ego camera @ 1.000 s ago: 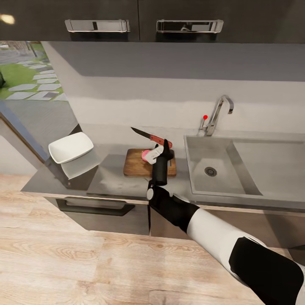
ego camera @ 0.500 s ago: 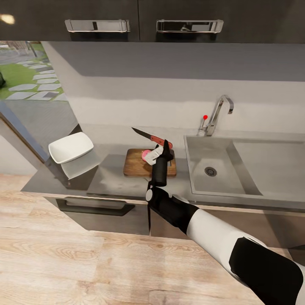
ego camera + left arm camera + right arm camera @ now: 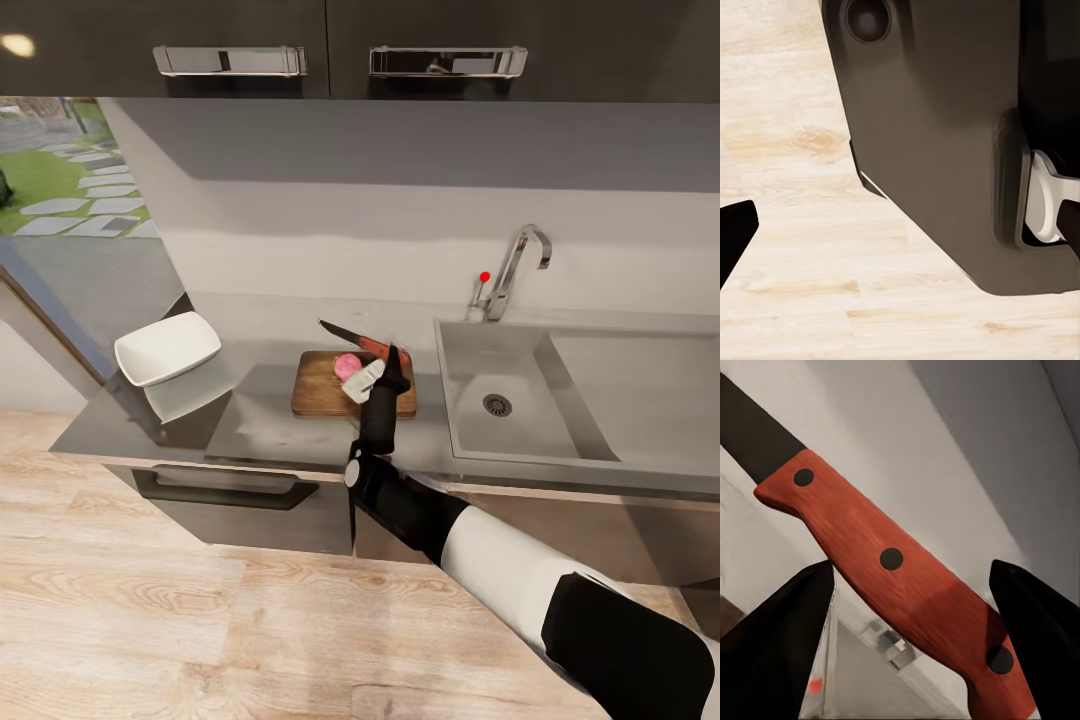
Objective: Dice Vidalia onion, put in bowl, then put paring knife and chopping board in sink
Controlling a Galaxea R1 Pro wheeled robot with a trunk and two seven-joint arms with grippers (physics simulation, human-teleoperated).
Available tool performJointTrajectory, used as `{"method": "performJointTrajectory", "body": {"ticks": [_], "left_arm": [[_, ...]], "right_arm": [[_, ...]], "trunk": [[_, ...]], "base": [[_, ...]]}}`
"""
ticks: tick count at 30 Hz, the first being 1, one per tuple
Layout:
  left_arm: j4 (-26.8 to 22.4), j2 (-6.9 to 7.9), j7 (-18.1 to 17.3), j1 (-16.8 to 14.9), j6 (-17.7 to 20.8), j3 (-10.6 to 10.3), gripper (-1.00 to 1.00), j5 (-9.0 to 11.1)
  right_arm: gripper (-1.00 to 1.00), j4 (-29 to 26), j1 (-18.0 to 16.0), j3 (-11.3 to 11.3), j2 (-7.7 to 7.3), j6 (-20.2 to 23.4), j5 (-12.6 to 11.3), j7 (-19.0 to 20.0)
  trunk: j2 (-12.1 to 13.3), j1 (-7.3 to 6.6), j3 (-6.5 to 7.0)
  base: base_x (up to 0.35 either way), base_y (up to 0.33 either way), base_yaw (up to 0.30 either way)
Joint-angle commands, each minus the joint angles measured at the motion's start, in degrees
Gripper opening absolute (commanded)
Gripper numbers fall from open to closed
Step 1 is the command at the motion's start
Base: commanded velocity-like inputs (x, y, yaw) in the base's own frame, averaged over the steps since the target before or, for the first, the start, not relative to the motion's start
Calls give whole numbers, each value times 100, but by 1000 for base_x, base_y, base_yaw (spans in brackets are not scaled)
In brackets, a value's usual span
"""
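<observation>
The dark brown chopping board [image 3: 318, 395] lies on the grey countertop [image 3: 260, 420], left of the sink [image 3: 470, 365]. A pinkish Vidalia onion [image 3: 346, 364] rests on the board's far half. My right gripper [image 3: 385, 358] hovers over the board's right end, shut on the red-brown handle of the paring knife [image 3: 352, 338]. Its dark blade points left, just above and behind the onion. In the right wrist view the riveted knife handle [image 3: 896, 566] runs between my dark fingers [image 3: 776, 649]. The white bowl [image 3: 167, 347] sits at the counter's left end. My left gripper [image 3: 900, 225] hangs open over the floor.
A chrome tap [image 3: 516, 262] with a red knob [image 3: 485, 276] stands behind the sink basin. Glossy black upper cabinets [image 3: 330, 45] hang overhead. A window [image 3: 70, 170] is on the left wall. The robot's dark base [image 3: 937, 135] looms close in the left wrist view.
My right gripper has lowered slightly and drawn nearer, bringing the knife blade down close over the onion. The onion now shows more fully beside the gripper.
</observation>
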Motion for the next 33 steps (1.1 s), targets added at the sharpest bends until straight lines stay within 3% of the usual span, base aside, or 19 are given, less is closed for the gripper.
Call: {"method": "performJointTrajectory", "body": {"ticks": [1, 33], "left_arm": [[6, -2, 16, -4, -19, -48, 100, 49], [6, 7, 16, -1, -19, -54, 100, 49]], "right_arm": [[-100, 4, 20, 15, 0, 56, 15, -19], [-100, 70, 189, 24, 0, 58, -7, 124]], "trunk": [[-9, 3, -8], [-9, 3, -8]], "base": [[0, 0, 0], [0, 0, 0]]}}
